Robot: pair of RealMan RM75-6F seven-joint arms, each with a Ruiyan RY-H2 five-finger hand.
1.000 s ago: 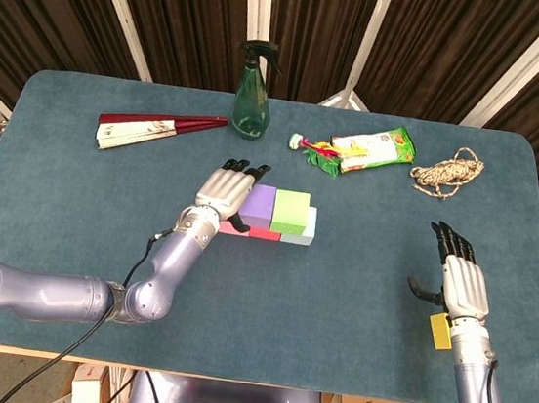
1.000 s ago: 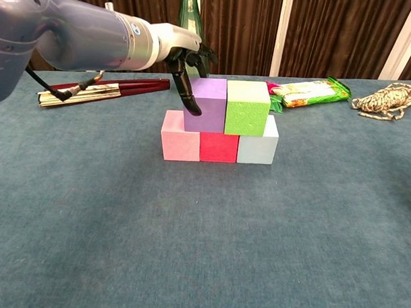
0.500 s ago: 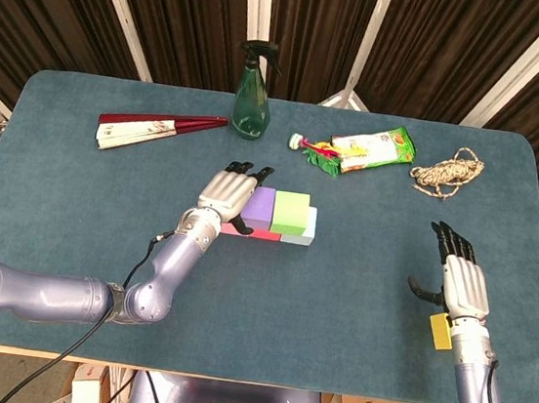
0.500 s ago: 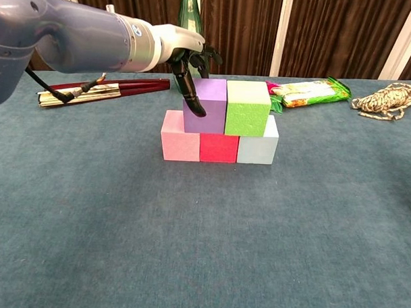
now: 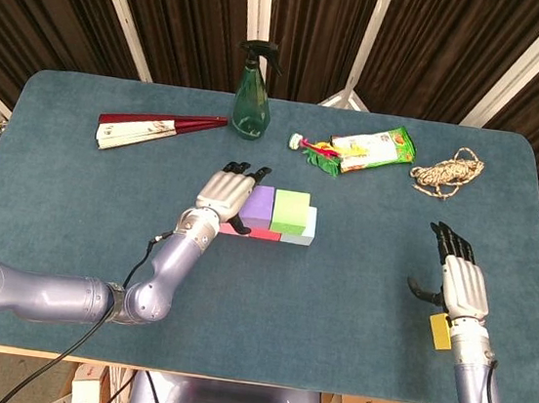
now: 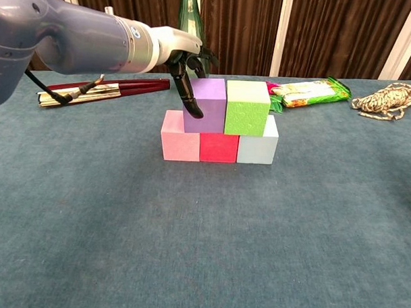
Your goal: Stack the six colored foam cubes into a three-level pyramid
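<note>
Three foam cubes form a bottom row: pink point(image 6: 180, 141), red point(image 6: 218, 146) and light blue point(image 6: 256, 149). On top of them sit a purple cube point(image 6: 210, 103) and a green cube point(image 6: 247, 108), side by side and touching. My left hand point(image 6: 185, 65) is mostly open at the purple cube point(image 5: 260, 200), thumb on its front left face but not gripping it. In the head view the left hand point(image 5: 223, 191) hides the pink cube. My right hand point(image 5: 457, 279) hovers open near the table's right edge, far from the stack, holding nothing.
Along the back of the table stand a green spray bottle point(image 5: 253, 91), a folded red fan point(image 5: 155, 129), a green snack packet point(image 5: 374, 148) with a small toy beside it, and a coil of rope point(image 5: 448, 172). The blue cloth reaches the front edge.
The left hand shifted very slightly at the purple cube and settled back. The cubes and the right hand have kept still.
</note>
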